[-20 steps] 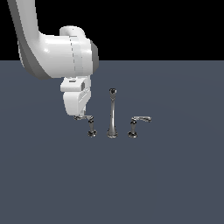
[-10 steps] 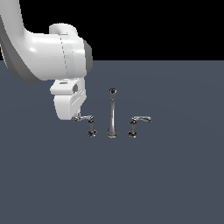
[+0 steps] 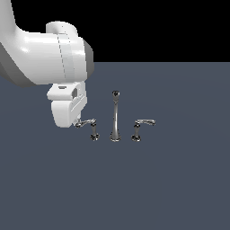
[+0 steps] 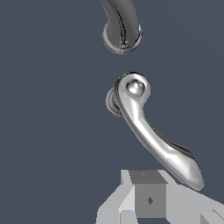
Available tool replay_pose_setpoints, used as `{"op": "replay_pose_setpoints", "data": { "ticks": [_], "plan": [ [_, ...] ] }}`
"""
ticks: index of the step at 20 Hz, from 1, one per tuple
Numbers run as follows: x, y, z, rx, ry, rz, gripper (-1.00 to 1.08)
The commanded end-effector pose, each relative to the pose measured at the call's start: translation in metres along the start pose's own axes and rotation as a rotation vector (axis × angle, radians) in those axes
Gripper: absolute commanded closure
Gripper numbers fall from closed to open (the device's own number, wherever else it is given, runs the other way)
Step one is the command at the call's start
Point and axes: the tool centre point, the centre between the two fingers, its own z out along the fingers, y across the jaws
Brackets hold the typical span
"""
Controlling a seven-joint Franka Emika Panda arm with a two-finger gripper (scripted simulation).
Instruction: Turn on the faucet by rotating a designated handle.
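Note:
The chrome faucet stands mid-floor with a tall thin spout (image 3: 115,117) and a short lever handle on each side. The handle (image 3: 91,125) on the exterior view's left has its lever pointing left toward my gripper (image 3: 77,122). The white hand hides most of the fingers there. In the wrist view the handle (image 4: 148,131) curves from its round cap down to a broad tip right beside my grey fingertips (image 4: 150,200). The fingers sit together with no gap, nothing held between them. The spout base (image 4: 122,31) lies beyond the handle.
The twin handle (image 3: 140,126) stands on the exterior view's right of the spout, lever pointing right. The thick white arm (image 3: 45,58) fills the upper part of the exterior view's left. Everything stands on a flat dark grey floor (image 3: 170,179).
The arm and hand have moved toward the exterior view's left and a little lower, staying at the lever's tip. The spout and the twin handle have not moved.

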Motion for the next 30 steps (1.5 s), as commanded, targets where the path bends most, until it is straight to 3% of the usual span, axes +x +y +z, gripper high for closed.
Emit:
{"op": "replay_pose_setpoints", "data": {
  "ticks": [1,9,22,23,24,30],
  "plan": [
    [0.008,0.011,0.000,-0.009,0.008,0.007,1.08],
    [0.006,0.029,0.000,-0.009,0.004,-0.004,1.08],
    [0.055,0.053,-0.001,-0.012,0.009,0.005,1.08],
    [0.055,0.053,-0.001,-0.012,0.009,0.005,1.08],
    [0.032,0.055,-0.001,-0.011,0.001,-0.033,1.08],
    [0.071,0.044,-0.001,-0.012,0.005,-0.011,1.08]
  ]
}}
